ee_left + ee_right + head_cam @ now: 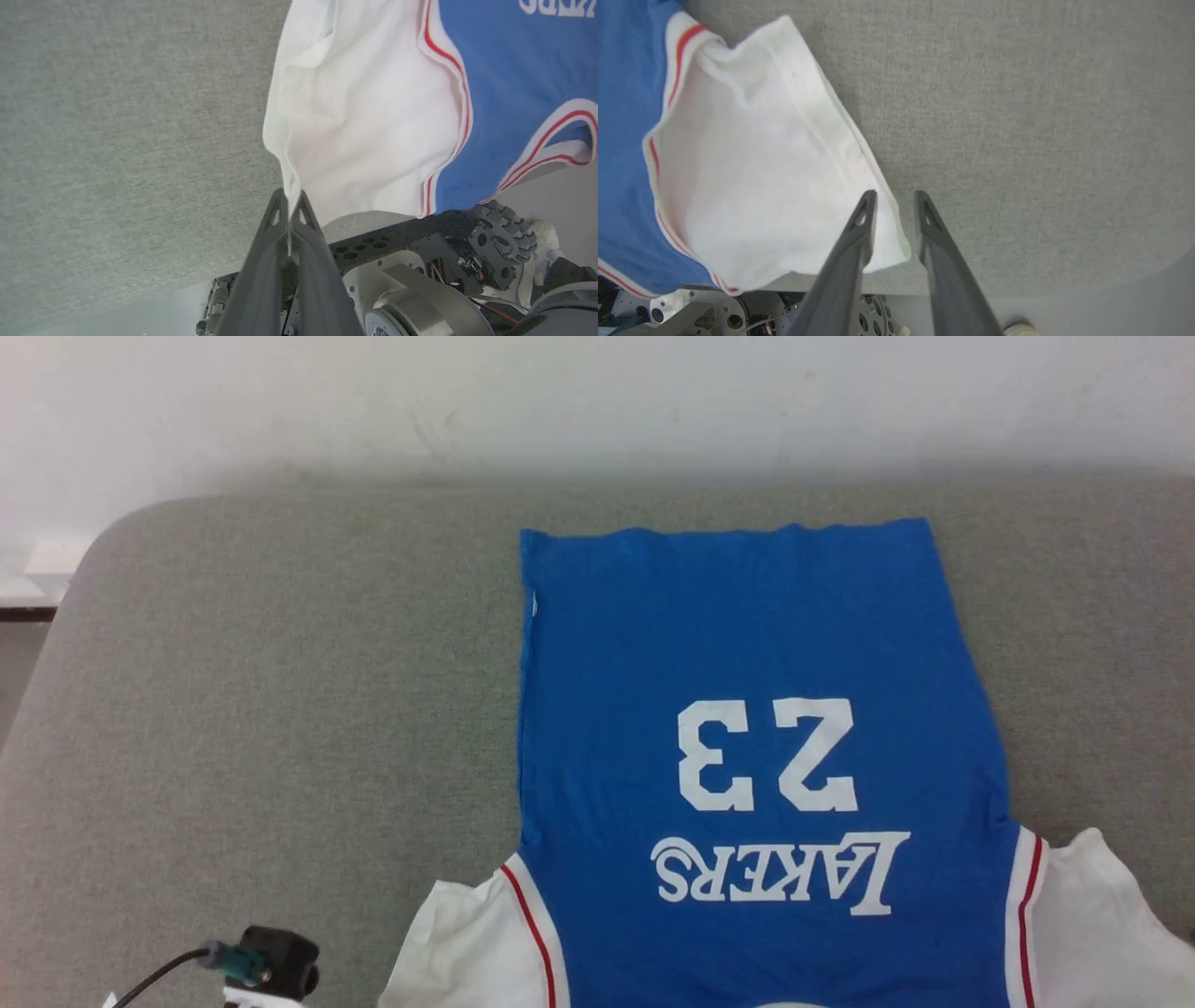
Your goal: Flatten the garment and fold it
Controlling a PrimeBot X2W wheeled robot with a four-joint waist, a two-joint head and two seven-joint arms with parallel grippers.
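The garment point(747, 644) is a bright blue jersey lying flat on the grey padded table point(280, 709), with its white "23" and "LAKERS" print facing up and its hem at the far side. Both white sleeves, edged with thin red stripes, lie at the near edge. My left gripper point(290, 198) is shut on the outer edge of one white sleeve point(364, 116), and the cloth rises out from between its tips. My right gripper point(895, 198) stands open a little. The corner of the other white sleeve point(752, 177) lies loose between and under its fingers.
A white wall point(560, 401) stands behind the table. The table's left corner point(103, 541) is rounded. The near table edge point(140, 284) runs just below both sleeves, with my own base point(420, 280) and pale floor beneath it. Bare grey cloth spreads left of the jersey.
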